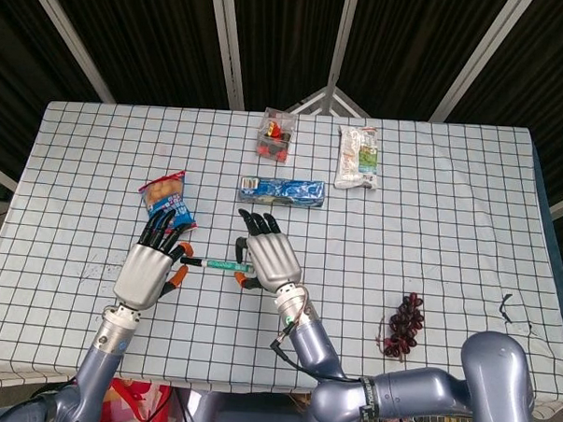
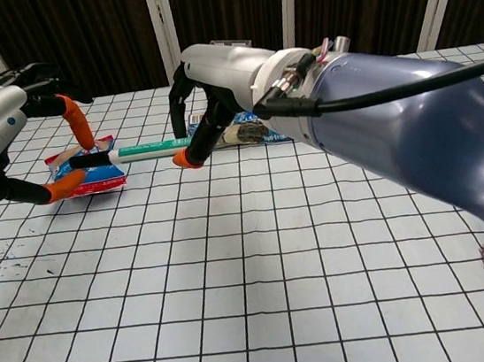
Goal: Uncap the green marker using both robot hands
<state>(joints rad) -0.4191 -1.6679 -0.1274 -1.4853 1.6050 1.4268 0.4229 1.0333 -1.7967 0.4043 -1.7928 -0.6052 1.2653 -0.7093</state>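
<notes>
Both hands on green marker (image 2: 150,147), no legible label.

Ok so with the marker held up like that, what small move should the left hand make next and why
Probably close the left hand onto the black cap. The right hand holds the green marker level above the table, and the left hand's orange-tipped fingers bracket the cap without clearly gripping it. A firm pinch there should come before any pull.
</notes>
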